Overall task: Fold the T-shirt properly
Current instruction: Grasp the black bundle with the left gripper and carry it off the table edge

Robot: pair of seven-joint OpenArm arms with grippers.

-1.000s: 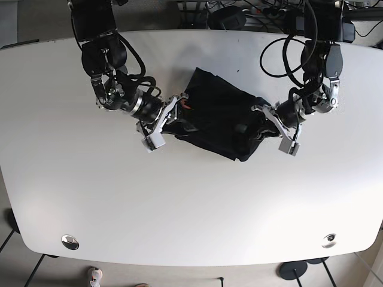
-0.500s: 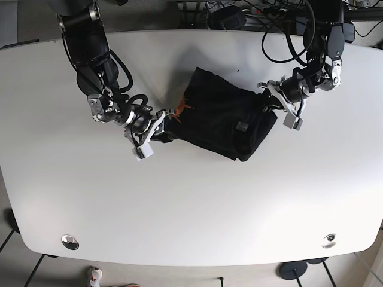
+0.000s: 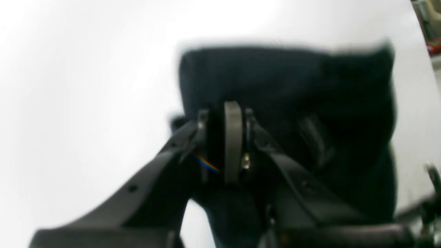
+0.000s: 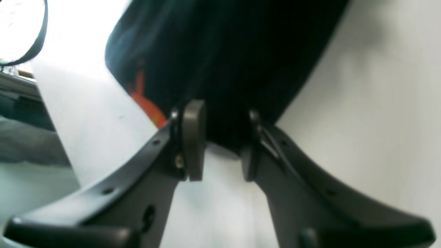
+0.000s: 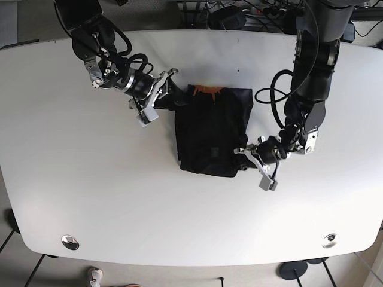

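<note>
Soft, matt dark cloth makes up the T-shirt [image 5: 212,134], with an orange patch [image 4: 144,101] just beside the right end effector [image 4: 220,144], whose fingers [image 4: 193,139] look like matt grey plastic. The tabletop [image 5: 119,197] under both end effectors is smooth, white, faintly glossy.

I count one dark T-shirt [image 5: 212,134] on one white bench [image 5: 119,197]. Two arms are over it, so two claws: the left claw [image 5: 251,160] and the right claw [image 5: 163,95].
</note>
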